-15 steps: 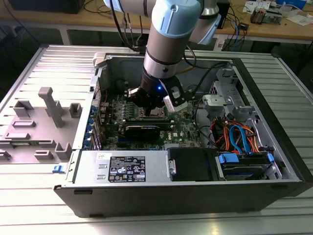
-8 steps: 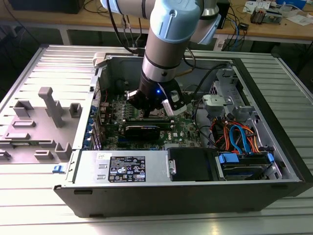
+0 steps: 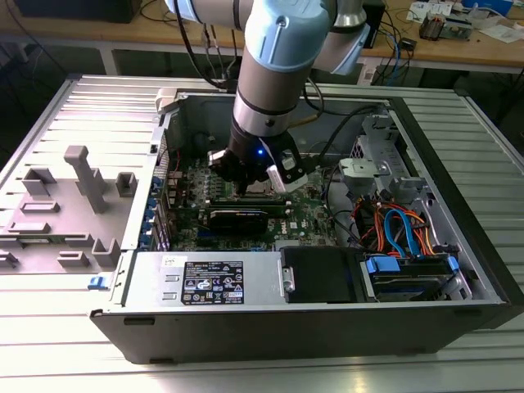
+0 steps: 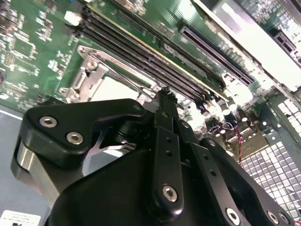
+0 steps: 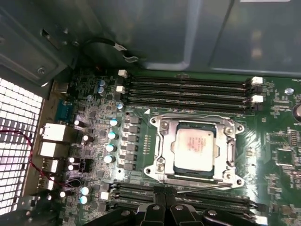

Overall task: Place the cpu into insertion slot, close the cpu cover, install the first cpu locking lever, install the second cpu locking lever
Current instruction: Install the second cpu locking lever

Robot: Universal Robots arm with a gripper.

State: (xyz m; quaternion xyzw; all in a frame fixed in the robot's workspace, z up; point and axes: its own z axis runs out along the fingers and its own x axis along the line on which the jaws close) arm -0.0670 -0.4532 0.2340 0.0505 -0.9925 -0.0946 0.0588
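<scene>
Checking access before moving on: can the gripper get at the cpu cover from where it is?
Probably yes. The gripper hangs just beside the cpu cover, over the memory slots at the socket's edge.

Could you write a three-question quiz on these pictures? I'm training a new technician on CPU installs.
1. True or false: the cpu already sits in the insertion slot.
2. The cpu cover is: A) standing open, B) lying flat around the chip, C) removed.
3. Fill in: long black memory slots run along ____ sides of the socket.

Key
1. True; the silvery chip lies in the socket in the first wrist view.
2. B; the frame lies flat around the chip.
3. Two; the gripper is over one set.
</scene>
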